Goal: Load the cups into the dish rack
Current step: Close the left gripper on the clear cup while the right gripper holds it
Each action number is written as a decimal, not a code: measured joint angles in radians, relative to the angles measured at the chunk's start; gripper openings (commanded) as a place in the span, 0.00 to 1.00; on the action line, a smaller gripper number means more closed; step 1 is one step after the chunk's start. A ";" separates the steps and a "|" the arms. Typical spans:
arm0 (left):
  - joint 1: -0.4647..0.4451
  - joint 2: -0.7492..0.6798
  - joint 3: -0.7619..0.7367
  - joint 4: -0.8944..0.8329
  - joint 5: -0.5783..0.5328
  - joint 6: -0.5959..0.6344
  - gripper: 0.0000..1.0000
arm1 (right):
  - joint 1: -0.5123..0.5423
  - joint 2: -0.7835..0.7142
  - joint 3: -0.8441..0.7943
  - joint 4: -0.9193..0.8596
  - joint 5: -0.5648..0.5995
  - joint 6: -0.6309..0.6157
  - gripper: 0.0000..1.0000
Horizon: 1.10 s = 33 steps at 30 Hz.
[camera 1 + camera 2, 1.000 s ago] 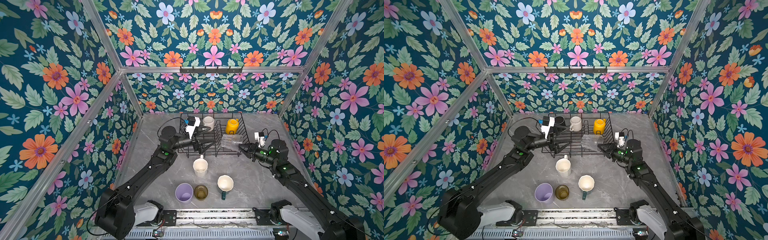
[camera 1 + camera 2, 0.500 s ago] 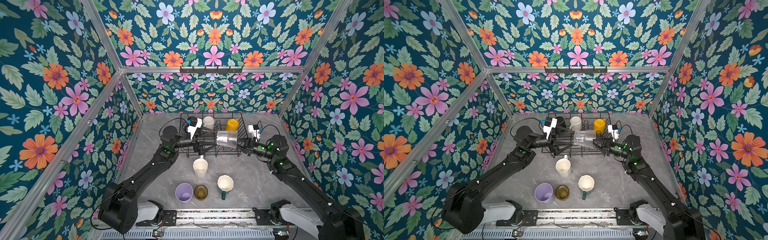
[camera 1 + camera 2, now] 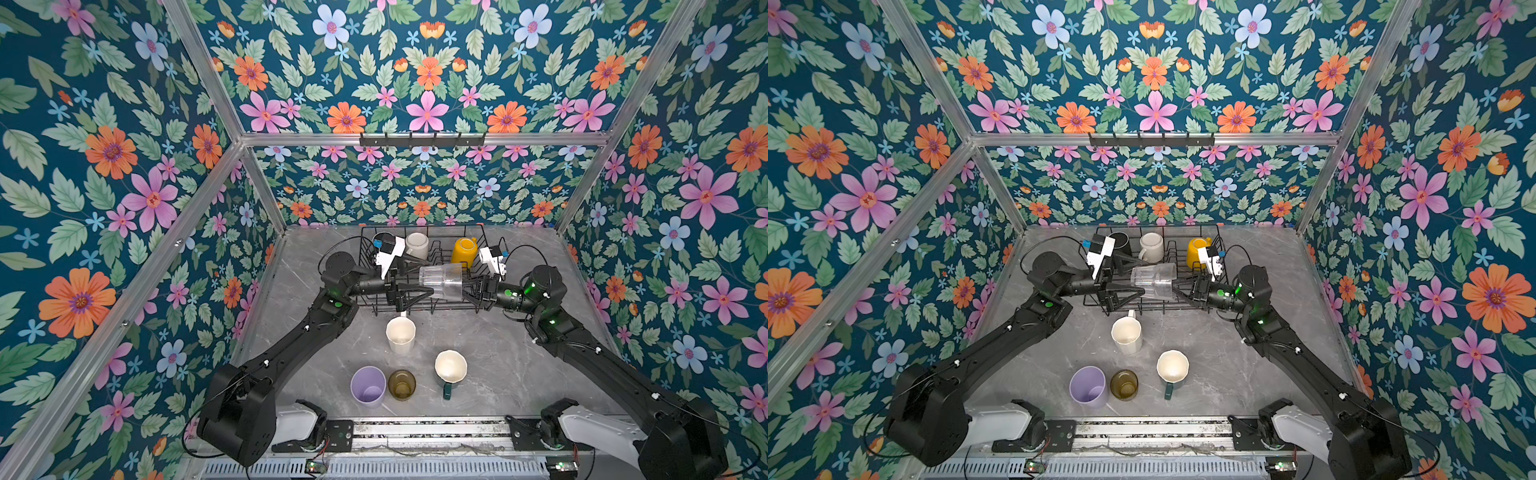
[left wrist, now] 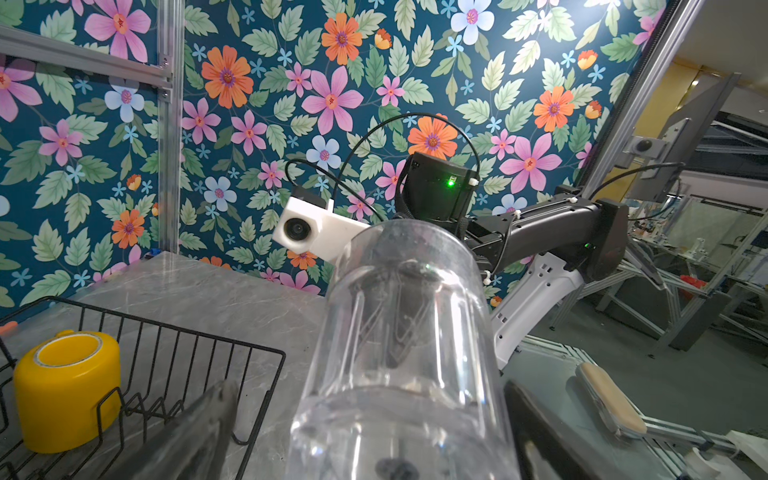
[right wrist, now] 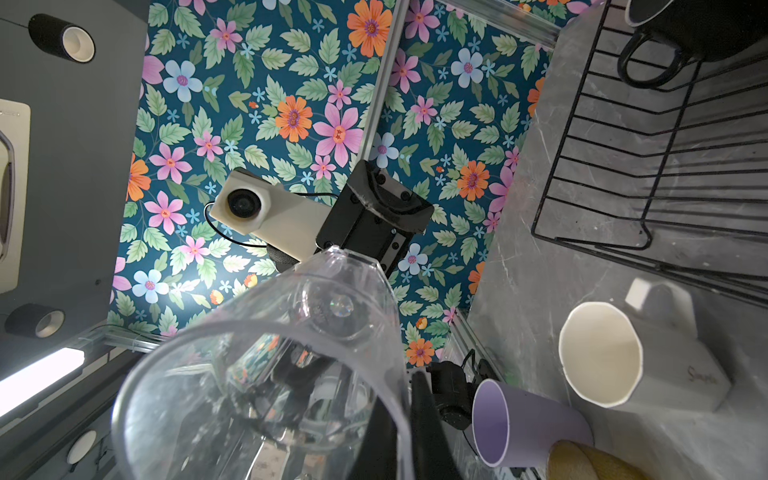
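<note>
HANDOVER OVER THE RACK: The right gripper [image 3: 467,286], jaws pinched on the rim of a clear fluted drinking glass [image 3: 441,281], had swung it in from the right edge of the rectangular black wire dish rack [image 3: 436,308]. It now held the glass sideways in the air above the rack's front. The left gripper [image 3: 424,277] met it there, jaws spread wide on either side of the base and not yet closed. A pass between arms looked imminent.

A yellow mug [image 3: 463,249], a pale mug [image 3: 417,245] and a black mug [image 3: 1121,243] already sat in the rack. A tall white mug [image 3: 401,334], a lilac tumbler [image 3: 368,384], an olive-amber glass [image 3: 402,383] and a white-lined green mug [image 3: 451,365] waited on the grey marbled table [image 3: 519,353].
</note>
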 measured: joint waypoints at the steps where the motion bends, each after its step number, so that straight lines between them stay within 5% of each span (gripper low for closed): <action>1: 0.000 0.001 0.000 0.010 0.006 -0.002 1.00 | 0.004 0.004 0.002 0.007 -0.001 0.000 0.00; 18: 0.000 0.014 -0.010 0.147 0.068 -0.105 0.97 | 0.071 0.116 0.053 0.135 -0.045 0.031 0.00; 33: 0.003 0.077 -0.005 0.357 0.106 -0.274 0.60 | 0.072 0.147 0.052 0.200 -0.047 0.081 0.00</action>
